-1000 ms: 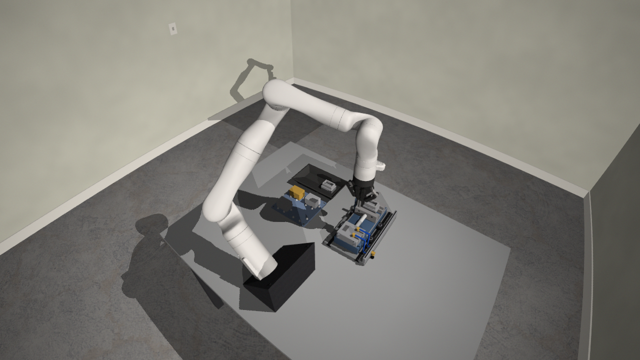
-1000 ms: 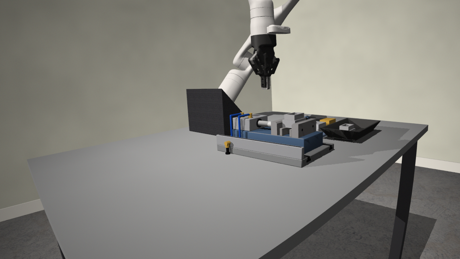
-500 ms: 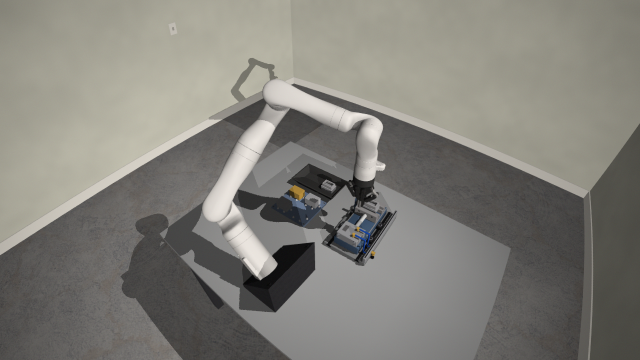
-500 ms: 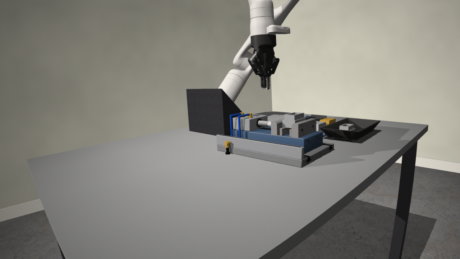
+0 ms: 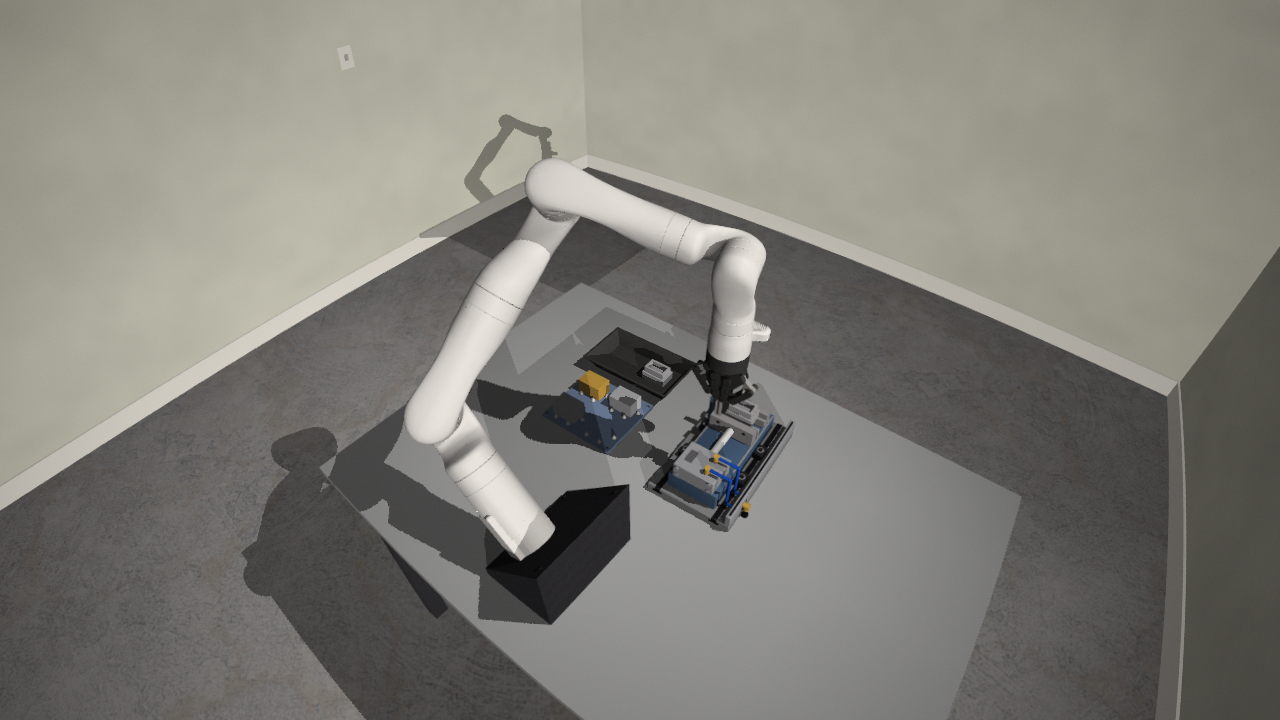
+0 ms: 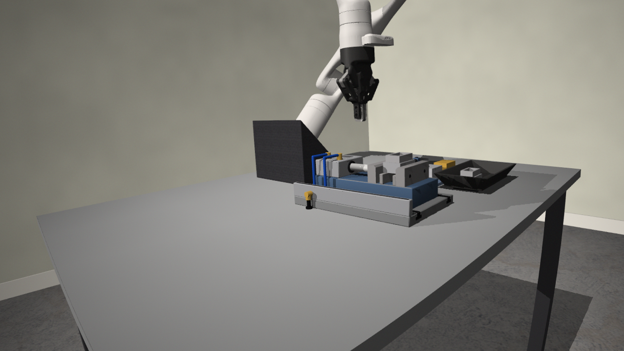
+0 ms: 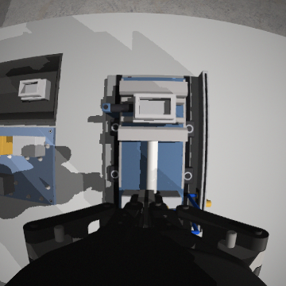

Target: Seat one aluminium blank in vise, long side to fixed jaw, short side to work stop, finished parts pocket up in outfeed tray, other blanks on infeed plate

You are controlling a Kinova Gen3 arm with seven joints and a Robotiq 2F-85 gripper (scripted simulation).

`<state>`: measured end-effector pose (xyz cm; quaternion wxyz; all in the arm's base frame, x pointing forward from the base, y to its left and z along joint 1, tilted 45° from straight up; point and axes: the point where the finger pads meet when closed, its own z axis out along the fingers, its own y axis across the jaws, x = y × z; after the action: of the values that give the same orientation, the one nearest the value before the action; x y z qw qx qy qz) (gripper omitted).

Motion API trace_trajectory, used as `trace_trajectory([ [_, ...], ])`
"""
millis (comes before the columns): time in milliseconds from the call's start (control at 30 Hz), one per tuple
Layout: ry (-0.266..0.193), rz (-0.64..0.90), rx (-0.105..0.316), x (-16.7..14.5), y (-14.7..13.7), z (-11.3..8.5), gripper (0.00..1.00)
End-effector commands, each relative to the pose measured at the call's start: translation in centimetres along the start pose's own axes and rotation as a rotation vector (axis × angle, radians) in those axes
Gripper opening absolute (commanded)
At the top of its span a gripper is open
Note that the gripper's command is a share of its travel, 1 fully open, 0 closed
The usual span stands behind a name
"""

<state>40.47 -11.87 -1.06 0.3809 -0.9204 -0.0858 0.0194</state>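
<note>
My gripper [image 6: 360, 114] is shut and empty, hanging well above the vise [image 6: 370, 183]; in the wrist view its fingertips [image 7: 147, 199] sit over the hose end of the vise [image 7: 152, 135]. A grey part with a pocket [image 7: 154, 107] sits in the vise opening beside the work stop [image 7: 107, 107], and also shows in the top view [image 5: 739, 411]. The black outfeed tray holds one finished part [image 7: 35, 88], pocket up. The blue infeed plate [image 7: 28, 163] carries a brass blank [image 7: 5, 144] and an aluminium blank [image 7: 33, 148].
The arm's black pedestal box [image 5: 563, 550] stands by one edge of the table. Blue hoses [image 6: 322, 167] rise at the vise's hose end. The arm's shadow covers part of the infeed plate [image 5: 599, 411], hiding its near side.
</note>
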Motion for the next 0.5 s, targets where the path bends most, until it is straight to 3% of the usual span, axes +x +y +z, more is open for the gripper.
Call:
trace_trajectory([
  [0, 0.001, -0.006, -0.001, 0.1, 0.0, -0.1, 0.00],
  [300, -0.004, -0.092, 0.002, 0.6, 0.0, 0.0, 0.00],
  [467, -0.010, -0.229, 0.006, 1.4, 0.1, 0.2, 0.00],
])
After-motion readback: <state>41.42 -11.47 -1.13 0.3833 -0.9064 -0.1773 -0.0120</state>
